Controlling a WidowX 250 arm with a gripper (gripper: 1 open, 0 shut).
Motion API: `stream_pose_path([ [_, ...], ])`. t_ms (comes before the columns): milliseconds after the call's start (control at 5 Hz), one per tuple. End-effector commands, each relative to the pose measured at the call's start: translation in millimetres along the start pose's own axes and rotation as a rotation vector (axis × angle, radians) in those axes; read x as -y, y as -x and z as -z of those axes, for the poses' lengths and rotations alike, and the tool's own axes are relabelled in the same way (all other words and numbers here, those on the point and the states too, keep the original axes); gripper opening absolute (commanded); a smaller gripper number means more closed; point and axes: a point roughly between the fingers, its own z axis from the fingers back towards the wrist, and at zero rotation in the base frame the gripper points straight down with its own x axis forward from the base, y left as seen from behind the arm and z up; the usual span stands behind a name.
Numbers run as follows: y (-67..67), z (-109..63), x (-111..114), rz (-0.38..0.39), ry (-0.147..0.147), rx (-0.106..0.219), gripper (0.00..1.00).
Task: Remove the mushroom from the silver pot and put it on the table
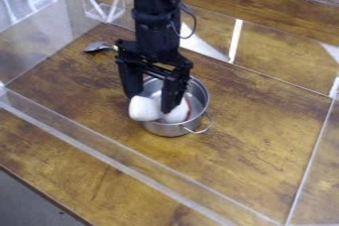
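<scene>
The silver pot stands near the middle of the dark wood table, one loop handle toward the front right. In it lies the mushroom, seen as a whitish lump leaning on the pot's left rim. My gripper points straight down over the pot and is open. One black finger is outside the mushroom on the left, and the other reaches into the pot on the right. The mushroom sits between them; I cannot tell whether they touch it.
Low clear acrylic walls border the table at the front, left and right. A small dark object lies on the wood behind and left of the arm. Bare planks lie to the right and front of the pot.
</scene>
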Motion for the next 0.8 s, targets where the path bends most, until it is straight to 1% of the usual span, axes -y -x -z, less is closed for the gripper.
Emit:
stream_pose_path([
  [0,-17.6,-22.5,2,0.042,0.002,0.081,1.0],
  [200,-25.1,-26.2,8,0.101,0.011,0.091,1.0],
  [400,-29.9,-29.3,15,0.148,0.021,0.09,1.0],
  [600,-24.4,-15.7,9,0.104,0.028,0.088,1.0],
])
